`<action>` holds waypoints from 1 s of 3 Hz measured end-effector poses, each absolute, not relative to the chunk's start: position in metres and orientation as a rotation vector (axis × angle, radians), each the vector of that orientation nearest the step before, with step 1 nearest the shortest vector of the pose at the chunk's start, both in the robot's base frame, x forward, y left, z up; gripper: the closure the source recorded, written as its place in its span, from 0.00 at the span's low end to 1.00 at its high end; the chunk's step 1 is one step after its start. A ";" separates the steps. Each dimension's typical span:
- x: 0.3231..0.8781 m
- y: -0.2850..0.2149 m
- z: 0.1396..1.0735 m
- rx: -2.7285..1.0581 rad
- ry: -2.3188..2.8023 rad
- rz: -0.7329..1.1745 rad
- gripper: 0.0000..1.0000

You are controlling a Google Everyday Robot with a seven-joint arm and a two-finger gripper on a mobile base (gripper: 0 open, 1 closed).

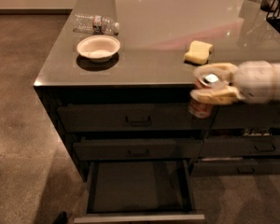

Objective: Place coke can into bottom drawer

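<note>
The coke can (200,107) is a small reddish-brown can with a silver top. My gripper (210,88) is shut on the can and holds it in the air just past the counter's front edge, level with the top drawer. The pale fingers (213,97) wrap the can's upper part. The bottom drawer (139,214) is pulled open below and left of the can, showing a flat dark floor and a lighter front edge. My arm reaches in from the right.
A white bowl (98,48) and a clear water bottle (95,24) sit at the counter's (144,45) left. A yellow sponge (199,52) lies near the front right. Two shut drawers with bar handles (138,121) stack above the open one. More drawers stand to the right.
</note>
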State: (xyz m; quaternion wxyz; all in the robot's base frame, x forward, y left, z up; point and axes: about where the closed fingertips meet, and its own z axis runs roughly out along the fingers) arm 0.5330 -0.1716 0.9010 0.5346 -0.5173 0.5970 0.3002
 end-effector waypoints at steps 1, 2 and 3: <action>0.513 -0.207 0.892 -1.195 1.453 0.664 1.00; 0.517 -0.202 0.879 -1.177 1.453 0.696 1.00; 0.516 -0.196 0.814 -1.079 1.418 0.772 1.00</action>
